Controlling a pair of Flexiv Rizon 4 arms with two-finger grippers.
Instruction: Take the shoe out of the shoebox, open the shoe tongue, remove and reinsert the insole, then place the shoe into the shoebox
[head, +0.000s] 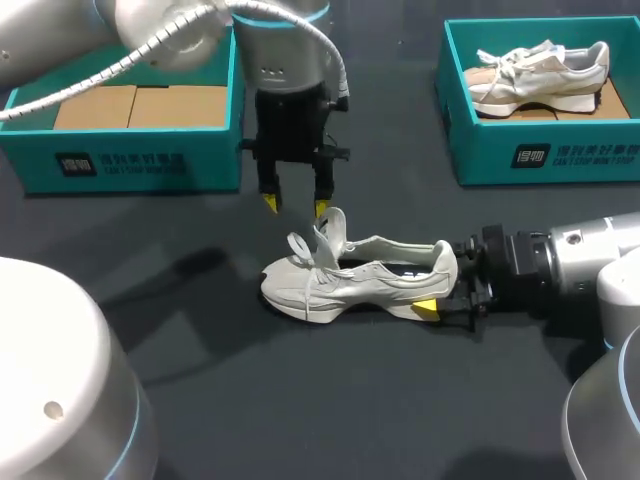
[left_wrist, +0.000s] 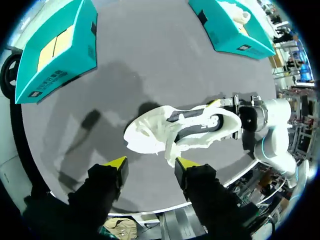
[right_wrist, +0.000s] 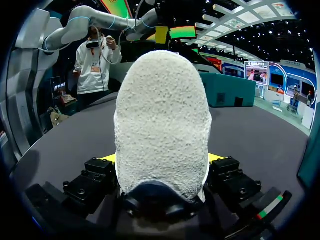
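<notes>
Presently, we find the shoe (head: 355, 280) out of any box. It stands upright on its sole near the middle of the dark surface (head: 300, 400), toe toward our left side and heel toward our right arm.

The right tool (head: 436, 284) comes in low along the surface and is closed on the heel. In the right wrist view the rounded heel of the shoe (right_wrist: 161, 125) fills the gap of that tool (right_wrist: 161, 159), with a yellow tip against each side. In the head view one yellow tip shows against the near side of the sole; the far one is hidden behind the heel.

The left tool (head: 296, 206) hangs above the shoe's front half, pointing straight down, fingers moderately wide and holding nothing. The tongue (head: 335, 232) stands raised, its top just under one yellow tip; whether they touch we cannot tell. The left wrist view shows the same tool (left_wrist: 150, 163) spread over the shoe (left_wrist: 182, 127), with the tongue (left_wrist: 172, 152) just beside one tip. The laces (head: 302, 247) lie loose over the front.

Two teal boxes sit along the far edge, well apart from the shoe. The left box (head: 130, 160) shows a brown cardboard floor. The right box (head: 545, 155) holds a second shoe (head: 540, 72) of like colour.
</notes>
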